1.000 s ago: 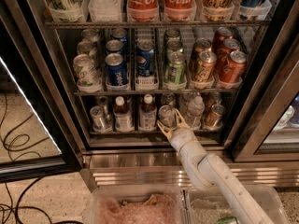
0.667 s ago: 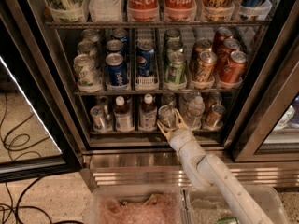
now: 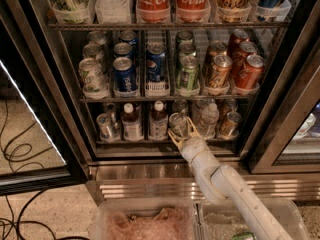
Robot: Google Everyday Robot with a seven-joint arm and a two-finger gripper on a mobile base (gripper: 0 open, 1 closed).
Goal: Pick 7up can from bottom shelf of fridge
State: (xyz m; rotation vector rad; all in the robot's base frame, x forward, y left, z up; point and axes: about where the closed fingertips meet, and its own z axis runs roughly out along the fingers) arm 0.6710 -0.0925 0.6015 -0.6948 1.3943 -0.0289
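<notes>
Fridge (image 3: pixel 59 84) bottom shelf (image 3: pixel 132 145) | arm (image 3: pixel 220 179) angled up-left | claw (image 3: pixel 181 132) open, seemingly straddling 7up can (image 3: pixel 177 121)

Your gripper (image 3: pixel 182 132) sits at the front edge of the bottom shelf (image 3: pixel 130 145), its fingers spread either side of the 7up can (image 3: pixel 177 123). Room is tight: a white-capped bottle (image 3: pixel 157 119) stands just left of it and a clear bottle (image 3: pixel 207 118) just right. The upper rack (image 3: pixel 165 99) caps your headroom. Only the fridge (image 3: pixel 60 99) doorway in front stays free.
</notes>
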